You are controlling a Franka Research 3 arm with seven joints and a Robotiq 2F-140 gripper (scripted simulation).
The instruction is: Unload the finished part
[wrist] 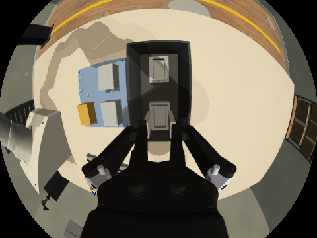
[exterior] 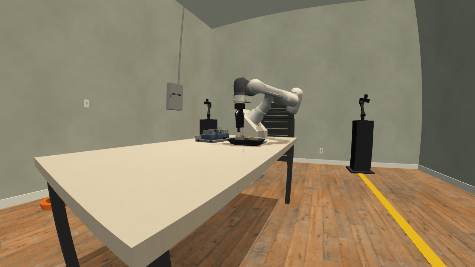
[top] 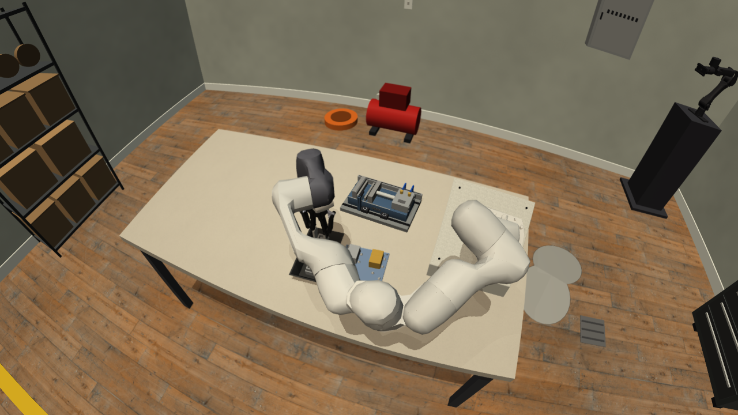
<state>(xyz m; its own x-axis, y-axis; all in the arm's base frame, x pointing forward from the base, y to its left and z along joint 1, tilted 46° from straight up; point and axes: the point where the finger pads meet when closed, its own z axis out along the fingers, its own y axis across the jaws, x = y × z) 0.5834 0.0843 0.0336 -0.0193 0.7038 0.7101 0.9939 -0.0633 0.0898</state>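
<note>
My gripper (wrist: 160,117) points straight down over the black outfeed tray (wrist: 158,88) and is shut on the grey finished part (wrist: 160,116), held by its two long sides. The part is level, pocket side up, low inside the tray's near end. I cannot tell whether it touches the floor. A second grey pocketed part (wrist: 160,68) lies flat at the tray's far end. In the top view the gripper (top: 319,227) stands above the tray, which the arm mostly hides. The blue vise (top: 381,198) sits just behind, with nothing visible between its jaws.
A light blue plate (top: 368,263) with grey blanks and an orange block (top: 376,257) lies right beside the tray. In the exterior view the tray (exterior: 246,141) and vise (exterior: 213,135) sit close together near the table's far end. My own arm arches over the plate.
</note>
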